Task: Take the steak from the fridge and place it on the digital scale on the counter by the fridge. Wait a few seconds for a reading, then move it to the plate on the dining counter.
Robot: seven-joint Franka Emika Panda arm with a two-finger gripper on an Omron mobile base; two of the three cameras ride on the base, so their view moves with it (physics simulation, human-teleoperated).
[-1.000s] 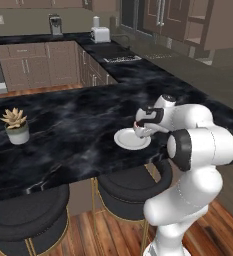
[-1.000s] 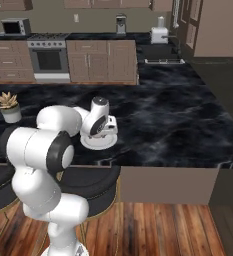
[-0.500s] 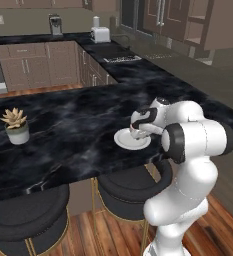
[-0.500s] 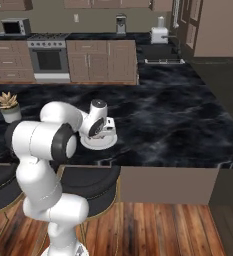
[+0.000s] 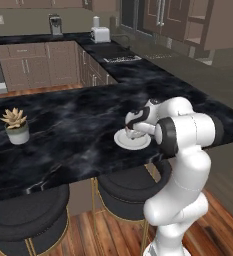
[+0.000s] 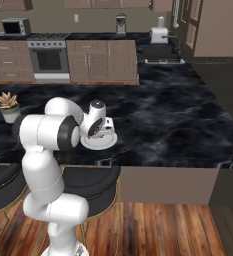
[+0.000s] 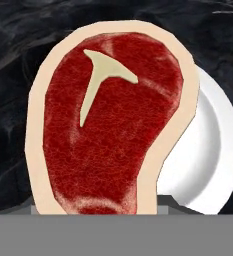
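Red round steak with pale fat rim and T-shaped bone mark [image 7: 108, 125]: pinched in the two-finger gripper [image 5: 133, 131], held just above the round white shallow plate [image 7: 208, 160] on the black marbled countertop [image 5: 73, 130]. Step in hand: final placement. Next: lower onto plate centre, then release.
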